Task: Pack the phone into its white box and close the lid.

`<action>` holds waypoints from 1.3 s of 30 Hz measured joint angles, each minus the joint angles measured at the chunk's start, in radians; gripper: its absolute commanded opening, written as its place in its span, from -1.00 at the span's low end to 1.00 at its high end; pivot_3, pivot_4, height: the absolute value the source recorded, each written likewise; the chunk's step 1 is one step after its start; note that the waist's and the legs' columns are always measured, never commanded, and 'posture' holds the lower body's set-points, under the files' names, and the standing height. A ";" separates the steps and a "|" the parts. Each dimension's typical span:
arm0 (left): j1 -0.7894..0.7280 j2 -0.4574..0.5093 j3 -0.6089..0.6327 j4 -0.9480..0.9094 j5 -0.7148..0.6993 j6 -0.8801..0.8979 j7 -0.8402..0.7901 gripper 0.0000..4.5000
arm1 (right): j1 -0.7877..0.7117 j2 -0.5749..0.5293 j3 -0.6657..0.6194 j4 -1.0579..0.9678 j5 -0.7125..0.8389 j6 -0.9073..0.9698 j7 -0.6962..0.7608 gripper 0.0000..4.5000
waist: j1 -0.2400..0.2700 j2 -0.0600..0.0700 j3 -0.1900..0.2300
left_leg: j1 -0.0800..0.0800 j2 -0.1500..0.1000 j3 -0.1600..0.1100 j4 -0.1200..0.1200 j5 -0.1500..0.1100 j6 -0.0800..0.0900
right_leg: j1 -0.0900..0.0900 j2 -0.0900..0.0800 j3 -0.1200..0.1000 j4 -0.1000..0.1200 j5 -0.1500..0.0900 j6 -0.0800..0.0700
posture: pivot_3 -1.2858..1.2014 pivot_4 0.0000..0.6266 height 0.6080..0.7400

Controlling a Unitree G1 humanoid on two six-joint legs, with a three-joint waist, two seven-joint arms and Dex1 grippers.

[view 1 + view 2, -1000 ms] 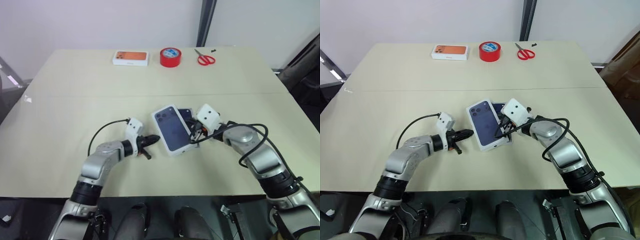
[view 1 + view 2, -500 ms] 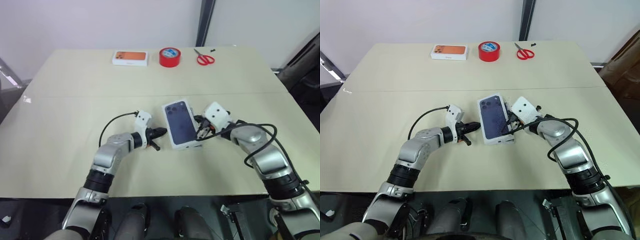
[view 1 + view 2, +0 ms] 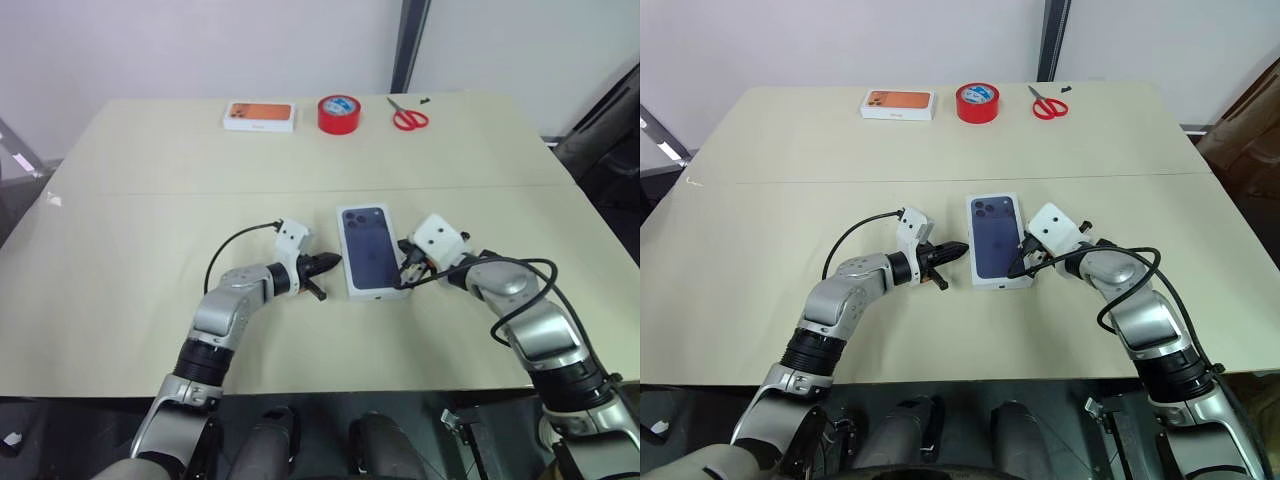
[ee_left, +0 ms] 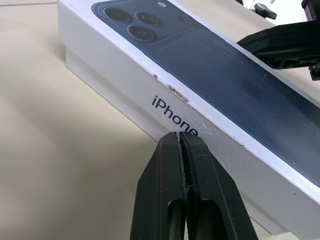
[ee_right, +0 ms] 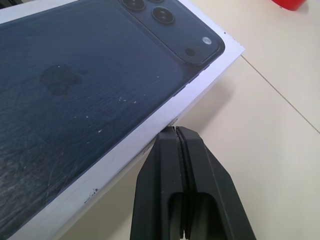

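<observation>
Left gripper (image 3: 328,264) clenched on nothing, black tips against the left long side of the lid (image 3: 372,248), a white rectangular cardboard box top with a dark navy phone picture on its face. Right gripper (image 3: 404,270) likewise pressed shut, at the opposite long side. Lid on its base but not fully down, at the centre of the cream table (image 3: 150,200), long axis running toward the frame's top, printed camera cluster at the far left corner. "iPhone" lettering and small scuffs on the white side wall. Well apart along the upper edge: orange-pictured white box (image 3: 260,116), red tape roll (image 3: 340,113), red-handled scissors (image 3: 408,118). Nothing between lid and grippers.
</observation>
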 measured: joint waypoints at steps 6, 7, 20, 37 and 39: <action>0.000 -0.008 0.000 0.001 0.012 -0.004 0.002 -0.95 | 0.000 0.009 0.000 0.010 -0.019 -0.001 0.002 -0.99 | 0.000 0.000 0.000 | 0.000 0.000 0.000 0.000 0.000 0.000 | 0.000 0.000 0.000 0.000 0.000 0.000 | 0.03 -0.52 0.91; 0.000 -0.010 0.000 0.002 0.013 -0.004 0.003 -0.95 | 0.000 0.012 0.000 0.016 -0.022 -0.001 0.003 -0.99 | 0.000 0.000 0.000 | 0.000 0.000 0.000 0.000 0.000 0.000 | 0.000 0.000 0.000 0.000 0.000 0.000 | 0.03 -0.52 0.91; 0.010 -0.011 0.000 0.002 0.042 -0.033 0.005 -0.95 | -0.013 0.043 0.006 0.046 -0.069 -0.013 0.001 -0.99 | -0.002 0.000 0.000 | 0.000 0.000 0.000 0.000 0.000 -0.001 | 0.000 0.000 0.000 0.000 0.000 0.000 | 0.03 -0.52 0.91; -0.090 -0.044 0.052 0.043 0.046 -0.108 0.066 -0.95 | -0.141 0.029 0.010 0.159 -0.144 -0.050 -0.019 -0.99 | -0.001 0.000 0.000 | 0.000 0.000 0.000 0.000 0.001 -0.002 | 0.000 0.000 0.000 0.001 0.000 0.000 | 0.03 -0.52 0.91; -0.119 -0.062 0.052 0.067 0.045 -0.118 0.066 -0.95 | -0.162 0.050 -0.011 0.159 -0.121 -0.056 -0.017 -0.99 | -0.002 0.000 0.000 | 0.000 0.000 0.000 0.000 0.001 -0.002 | 0.000 0.000 0.000 0.001 0.000 0.000 | 0.03 -0.52 0.91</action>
